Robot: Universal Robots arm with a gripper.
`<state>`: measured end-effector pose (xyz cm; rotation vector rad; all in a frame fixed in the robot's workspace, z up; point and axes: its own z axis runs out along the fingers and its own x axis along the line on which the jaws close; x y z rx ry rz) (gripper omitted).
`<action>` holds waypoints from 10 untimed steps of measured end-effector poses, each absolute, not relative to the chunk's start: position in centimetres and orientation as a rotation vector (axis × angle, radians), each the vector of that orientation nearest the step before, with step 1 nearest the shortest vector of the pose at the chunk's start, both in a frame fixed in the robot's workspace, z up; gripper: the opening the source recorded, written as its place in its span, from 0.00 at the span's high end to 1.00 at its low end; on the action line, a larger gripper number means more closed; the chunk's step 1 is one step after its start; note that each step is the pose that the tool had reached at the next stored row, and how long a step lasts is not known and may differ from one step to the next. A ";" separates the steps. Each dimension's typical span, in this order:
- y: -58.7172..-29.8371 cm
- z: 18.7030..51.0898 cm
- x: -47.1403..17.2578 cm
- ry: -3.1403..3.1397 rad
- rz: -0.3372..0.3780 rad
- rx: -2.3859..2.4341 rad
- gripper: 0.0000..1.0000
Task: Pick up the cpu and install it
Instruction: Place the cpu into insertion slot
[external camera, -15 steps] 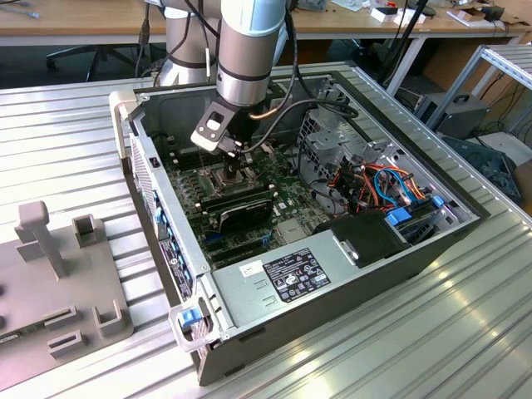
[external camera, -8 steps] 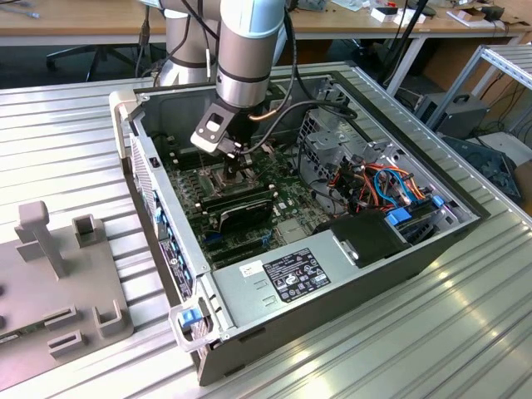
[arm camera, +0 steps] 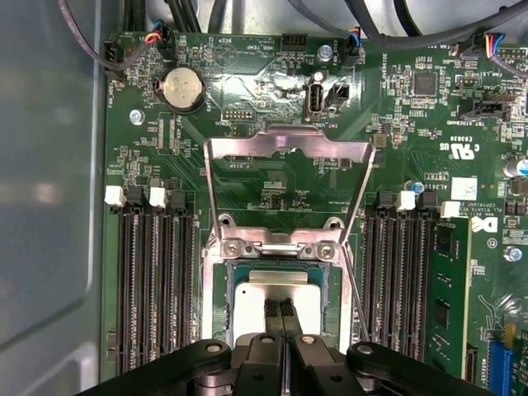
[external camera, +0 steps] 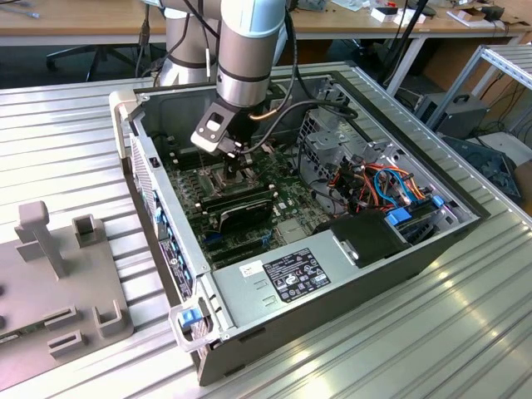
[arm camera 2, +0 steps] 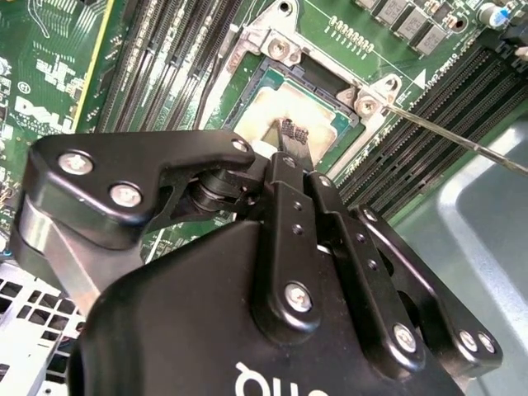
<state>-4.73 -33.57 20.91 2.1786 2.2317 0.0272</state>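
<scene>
While black fingers (arm camera: 271, 320), pressed together, are sitting just over the socketed square silver-grey cpu (arm camera: 247, 299), lower centre of the first wrist view, seating seems underway; the hinged steel frame (arm camera: 285, 147) is standing open.

Lab, slotted aluminium table (external camera: 50, 125), wooden desks (external camera: 83, 21)

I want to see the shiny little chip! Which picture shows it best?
The first wrist view: it looks straight down on the cpu, flat and bright, under the gripper's shut tips. The second wrist view shows it slanted, partly behind the fingers. In the exterior view the gripper stands over it.
</scene>
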 end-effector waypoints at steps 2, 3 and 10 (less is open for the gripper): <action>-33.6 21.4 -4.7 2.232 0.027 2.178 0.89; -33.6 21.8 -4.7 2.232 0.026 2.178 0.89; -33.6 23.8 -4.7 2.230 0.023 2.177 0.89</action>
